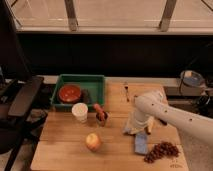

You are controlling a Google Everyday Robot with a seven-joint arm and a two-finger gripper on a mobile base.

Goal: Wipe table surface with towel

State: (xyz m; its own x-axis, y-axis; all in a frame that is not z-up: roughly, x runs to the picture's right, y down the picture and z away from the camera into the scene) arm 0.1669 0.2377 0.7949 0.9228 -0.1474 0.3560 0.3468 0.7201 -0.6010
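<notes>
Fingers pinching the towel (128, 131), the gripper (132, 127) sits lower centre-right on the table surface (65, 150); a wide stroke could shove the sponge (141, 143).

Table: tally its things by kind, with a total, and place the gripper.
Fruit: 2, apple, grapes
Containers: 4, tray, bowl, two cups
Cleaning: 2, towel, sponge
Unclear: 4, orange bit, yellow bit, thin bit, black bit
Total: 12
Gripper: shut on towel, beside sponge.
</notes>
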